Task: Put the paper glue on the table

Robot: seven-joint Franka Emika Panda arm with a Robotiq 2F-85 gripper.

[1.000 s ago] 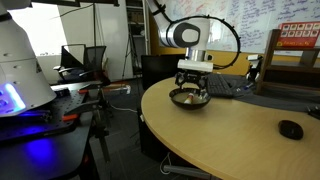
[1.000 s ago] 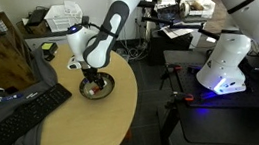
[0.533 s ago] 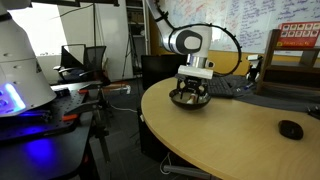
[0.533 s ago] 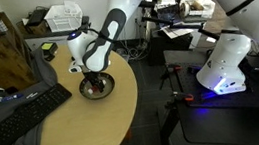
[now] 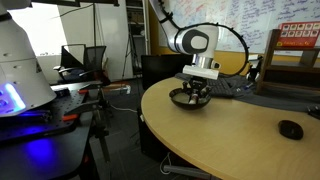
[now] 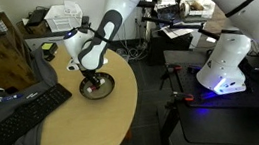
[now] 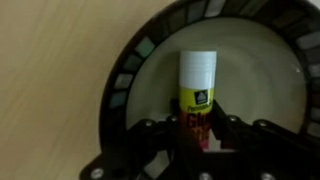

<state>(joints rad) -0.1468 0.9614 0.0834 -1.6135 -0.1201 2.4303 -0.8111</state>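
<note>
One dark bowl [image 7: 124, 78] around paper glue [image 7: 197, 84]

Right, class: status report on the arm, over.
Gripper closed on paper glue. Glue at the bowl, not yet on the table. Nothing seen blocking.

Finding: I work in a robotics laboratory furnished as an office. Evidence follows. A whiteboard [image 5: 275, 25] dense with handwriting covers the back wall. Black swivel chairs [image 5: 93, 60] stand behind a dark desk [image 5: 75, 102]. That desk carries a large white machine [image 5: 20, 55], lit blue at its base and visible in both exterior views. The rounded light-wood table [image 5: 230, 135] before me bears a black keyboard [image 6: 24, 109] and a computer mouse [image 5: 290, 128]. Cables trail across the dark floor [image 6: 222, 135].
</note>
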